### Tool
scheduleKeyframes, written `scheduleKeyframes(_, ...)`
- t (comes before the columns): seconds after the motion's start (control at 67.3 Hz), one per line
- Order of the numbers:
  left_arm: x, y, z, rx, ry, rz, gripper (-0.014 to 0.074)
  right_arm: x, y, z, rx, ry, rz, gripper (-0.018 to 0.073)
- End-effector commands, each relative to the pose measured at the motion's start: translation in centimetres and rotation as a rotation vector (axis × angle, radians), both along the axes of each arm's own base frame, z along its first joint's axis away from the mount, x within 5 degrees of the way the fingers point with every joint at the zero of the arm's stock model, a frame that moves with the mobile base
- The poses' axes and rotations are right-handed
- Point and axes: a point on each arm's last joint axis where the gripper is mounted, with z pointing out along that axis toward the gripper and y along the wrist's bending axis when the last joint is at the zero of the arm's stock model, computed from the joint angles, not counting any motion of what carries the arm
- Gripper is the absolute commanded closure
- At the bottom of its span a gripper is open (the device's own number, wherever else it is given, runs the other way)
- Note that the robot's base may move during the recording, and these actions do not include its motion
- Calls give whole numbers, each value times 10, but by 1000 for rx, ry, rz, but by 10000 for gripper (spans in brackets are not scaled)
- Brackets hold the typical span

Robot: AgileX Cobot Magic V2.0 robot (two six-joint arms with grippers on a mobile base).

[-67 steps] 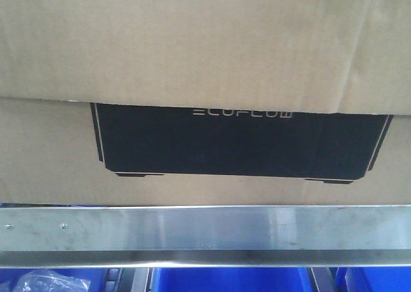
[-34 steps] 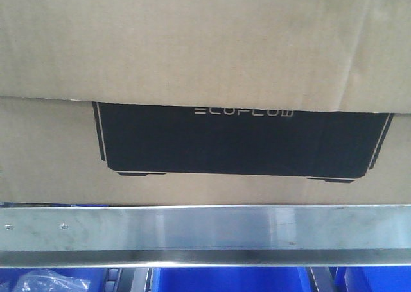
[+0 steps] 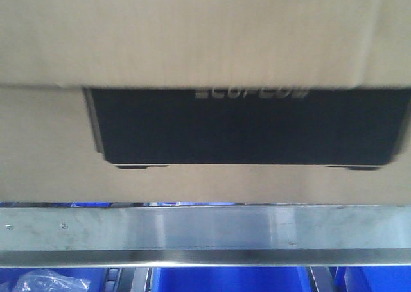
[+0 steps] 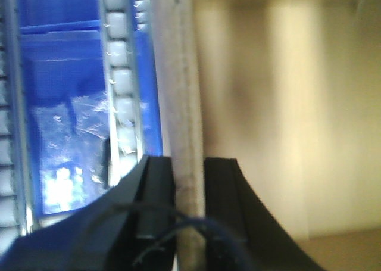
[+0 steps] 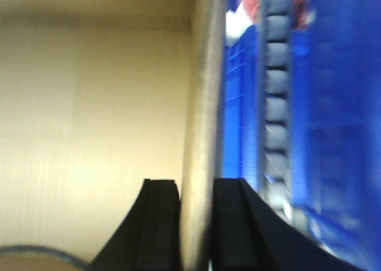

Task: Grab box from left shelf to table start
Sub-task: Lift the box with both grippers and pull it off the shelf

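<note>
Box (image 3: 192,42) fills the front view, just above the steel front of the left shelf (image 3: 205,231). A thin blue sliver shows under the box bottom, so it is probably raised to clear that front. Left hand (image 4: 187,181) is clamped on a thin cardboard edge of the box, one finger on each side. Right hand (image 5: 196,190) does the same on the opposite side, and a two-sided pinch suits a wide load. Blue bins (image 3: 231,279) and roller track (image 4: 122,92) sit just beside the hands. The shelf front is the likely snag.
</note>
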Motion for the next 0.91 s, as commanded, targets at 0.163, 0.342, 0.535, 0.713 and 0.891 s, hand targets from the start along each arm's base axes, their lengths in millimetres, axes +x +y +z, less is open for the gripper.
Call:
scheduleKeyframes(0.163,-56,14,42,-120,-235,-31,689,-45,3,33,-7,-224,-6,501)
scheduleKeyframes(0.342,-85,22,33,-124,-238,-49,689,-76,9,19,35,-233,6,501)
scheduleKeyframes(0.535,-117,35,30,-146,-294,-50,689,-114,14,18,50,-312,14,501)
scheduleKeyframes(0.713,-149,48,35,-175,-369,-51,689,-143,18,26,66,-414,24,501)
scheduleKeyframes(0.891,-182,62,43,-214,-469,-52,689,-168,25,34,119,-515,50,501)
